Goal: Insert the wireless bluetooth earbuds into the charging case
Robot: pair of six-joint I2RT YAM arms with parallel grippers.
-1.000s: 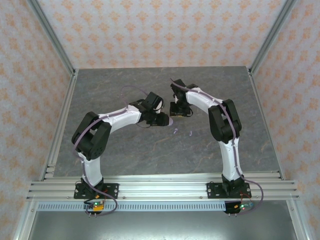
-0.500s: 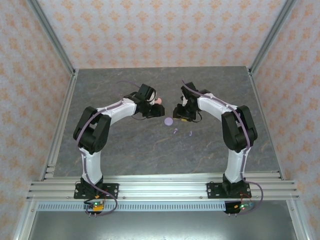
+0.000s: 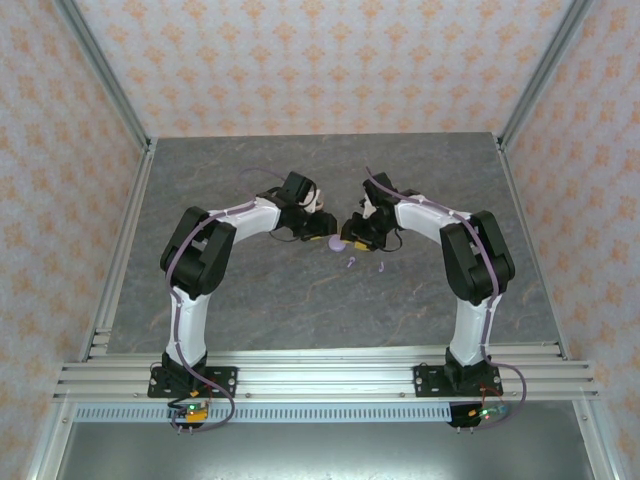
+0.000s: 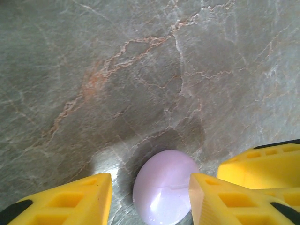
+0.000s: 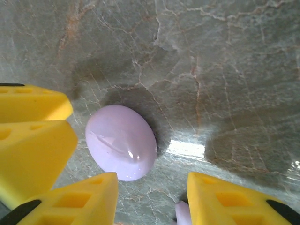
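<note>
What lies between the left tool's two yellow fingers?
A smooth lilac oval plastic case, on the grey marbled tabletop, as the left wrist view shows.

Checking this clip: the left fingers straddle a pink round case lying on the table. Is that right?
Not pink. The round case is lilac, as the left wrist view shows. It does lie on the table, with the left fingers on either side of it.
</note>
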